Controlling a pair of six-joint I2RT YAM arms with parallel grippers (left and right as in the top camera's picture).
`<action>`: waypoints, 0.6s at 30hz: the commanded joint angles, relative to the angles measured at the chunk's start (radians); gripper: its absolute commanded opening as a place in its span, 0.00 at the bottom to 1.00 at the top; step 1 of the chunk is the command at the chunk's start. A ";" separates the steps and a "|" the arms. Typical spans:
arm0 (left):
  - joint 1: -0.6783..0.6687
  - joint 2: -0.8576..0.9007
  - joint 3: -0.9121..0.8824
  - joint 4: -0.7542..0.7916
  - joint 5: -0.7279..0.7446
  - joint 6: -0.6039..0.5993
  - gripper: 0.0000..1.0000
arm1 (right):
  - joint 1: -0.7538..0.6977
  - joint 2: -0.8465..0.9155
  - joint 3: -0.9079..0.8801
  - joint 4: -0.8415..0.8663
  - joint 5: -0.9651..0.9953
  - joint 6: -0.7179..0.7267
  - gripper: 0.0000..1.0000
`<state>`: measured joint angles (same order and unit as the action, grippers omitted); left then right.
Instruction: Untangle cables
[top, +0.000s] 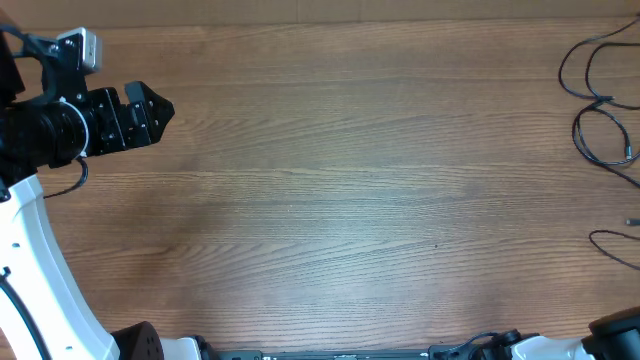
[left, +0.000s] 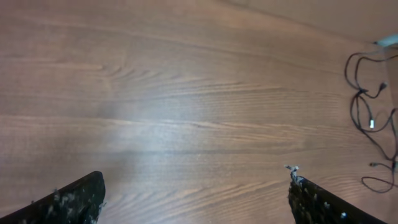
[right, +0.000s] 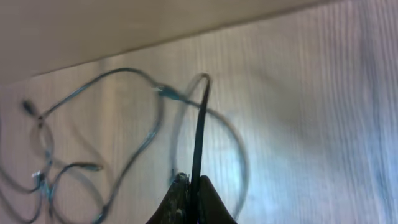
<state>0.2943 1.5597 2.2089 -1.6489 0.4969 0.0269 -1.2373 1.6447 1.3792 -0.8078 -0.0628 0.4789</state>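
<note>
The cables (top: 600, 100) are thin black cords lying in loose loops at the table's far right edge, with another strand (top: 612, 246) lower down. They also show at the right of the left wrist view (left: 365, 102). My left gripper (top: 160, 108) is open and empty at the far left, well away from them; its fingers are wide apart in the left wrist view (left: 196, 176). My right gripper (right: 191, 182) is shut on one black cable strand (right: 200, 118), which runs taut up from the jaws. The other cable loops (right: 130, 130) lie blurred on the table below it.
The wooden table (top: 340, 200) fills the view. Its back edge (right: 186, 34) runs close behind the cables. A part of the right arm (top: 618, 326) shows at the bottom right corner; the left arm's white link (top: 35, 250) runs along the left edge.
</note>
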 joint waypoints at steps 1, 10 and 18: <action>-0.008 -0.012 -0.005 0.021 0.067 0.023 0.93 | -0.056 -0.011 -0.095 0.060 -0.031 0.029 0.04; -0.107 -0.012 -0.004 0.068 0.088 0.035 0.89 | -0.045 0.063 -0.284 0.274 -0.129 0.030 0.04; -0.282 -0.012 0.002 0.171 -0.071 -0.063 0.95 | 0.058 0.225 -0.294 0.346 -0.110 0.003 0.04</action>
<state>0.0628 1.5597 2.2086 -1.5024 0.5091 0.0147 -1.2083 1.8465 1.0927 -0.4862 -0.1684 0.5011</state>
